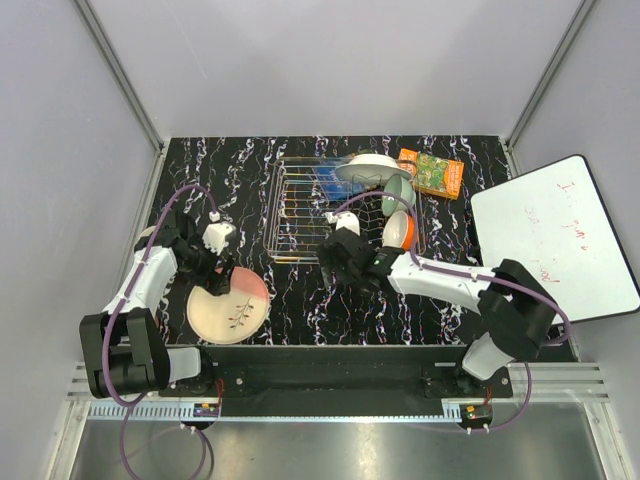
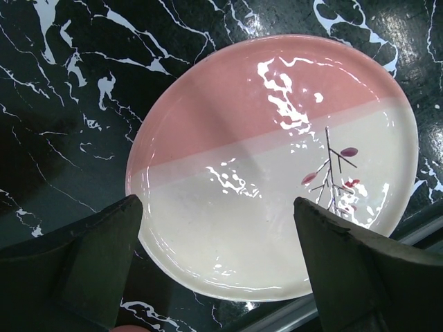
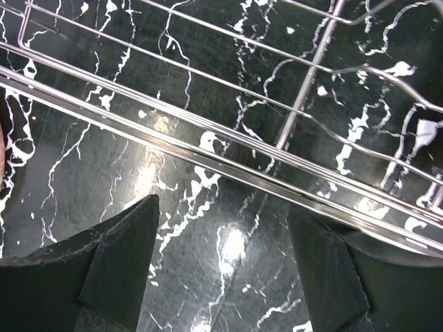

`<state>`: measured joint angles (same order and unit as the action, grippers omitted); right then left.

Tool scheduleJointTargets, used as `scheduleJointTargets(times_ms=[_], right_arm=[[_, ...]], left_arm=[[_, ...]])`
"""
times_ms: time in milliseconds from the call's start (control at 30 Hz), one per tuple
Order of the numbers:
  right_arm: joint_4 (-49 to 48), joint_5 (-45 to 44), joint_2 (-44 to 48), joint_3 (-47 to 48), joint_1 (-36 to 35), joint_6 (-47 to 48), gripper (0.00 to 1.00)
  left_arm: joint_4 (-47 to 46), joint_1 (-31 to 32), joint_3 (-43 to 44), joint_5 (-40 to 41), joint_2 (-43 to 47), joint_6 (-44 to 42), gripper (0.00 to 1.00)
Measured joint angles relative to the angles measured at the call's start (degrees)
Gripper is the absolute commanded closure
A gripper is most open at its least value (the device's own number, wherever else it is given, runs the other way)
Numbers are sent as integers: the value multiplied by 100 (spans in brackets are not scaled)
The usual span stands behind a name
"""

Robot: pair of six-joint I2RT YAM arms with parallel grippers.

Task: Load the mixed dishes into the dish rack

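Rack (image 1: 310, 205) sits mid-counter (image 1: 220, 170), its wires silver against the black marbled top. At its right end stand three dishes: the white plate (image 1: 372, 168) at the far corner, the green bowl (image 1: 397, 195) just nearer, and the orange bowl (image 1: 398, 230) nearest, both bowls on edge. The pink plate (image 1: 228, 305) lies flat on the counter, well left of the rack and near the front edge.

The left end effector (image 1: 218, 278) hovers over this plate's far rim, released. In the wrist view its fingers (image 2: 83, 263) are spread wide above the plate (image 2: 277, 173), holding nothing.

The right end effector (image 1: 340, 252) hangs at the rack's near rail (image 3: 242, 149), also released, fingers (image 3: 104, 277) apart over bare counter (image 3: 104, 173).

Packets (image 1: 430, 172) lie beyond the rack's right end, and a board (image 1: 555, 240) lies further right.
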<state>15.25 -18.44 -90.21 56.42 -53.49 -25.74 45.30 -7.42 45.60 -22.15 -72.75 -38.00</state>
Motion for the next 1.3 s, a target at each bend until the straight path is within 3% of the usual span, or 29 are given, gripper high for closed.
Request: scheduleJointTargets(times_ms=[233,433,567,800,1300], right_arm=[[-22,101,-332,328,4,98,17],[-116,293,72,144,-63,111,18],[-133,306,511,22,-514,83,18],[-186,295,376,24,-1316,13,19],[-262,190,297,-39,-1364,-55,19]], left_arm=[[-2,0,0,-136,2,94,6],[203,-42,166,-195,166,81,6],[358,-358,343,-249,302,-87,7],[658,-931,291,-103,317,-625,7],[855,-1294,-321,378,-166,-1119,11]])
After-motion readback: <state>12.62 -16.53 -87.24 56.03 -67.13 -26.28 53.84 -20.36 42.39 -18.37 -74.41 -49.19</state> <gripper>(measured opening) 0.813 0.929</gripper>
